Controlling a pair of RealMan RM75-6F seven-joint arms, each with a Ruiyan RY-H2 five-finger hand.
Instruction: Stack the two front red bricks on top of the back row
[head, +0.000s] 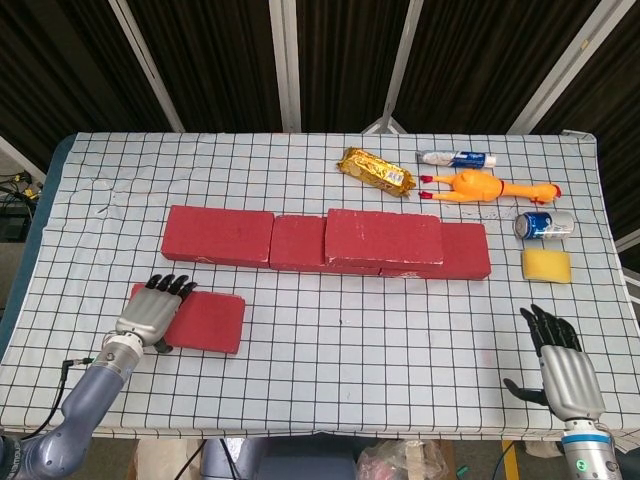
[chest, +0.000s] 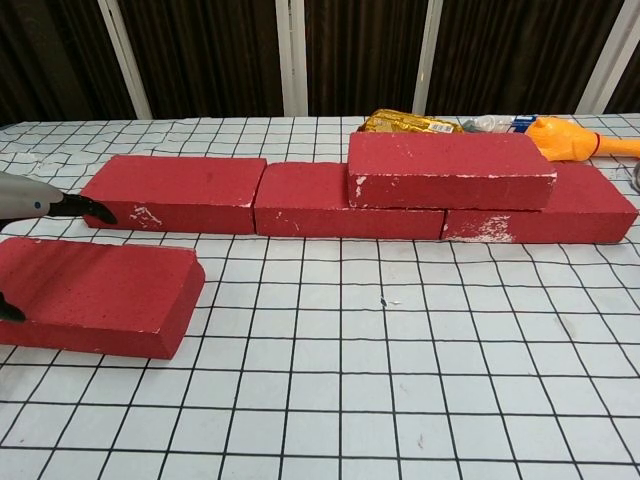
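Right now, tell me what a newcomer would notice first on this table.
The row of red bricks across the middle of the table, with one brick already stacked on top towards its right. Then the lone front brick at the near left, with the left hand over its left end.
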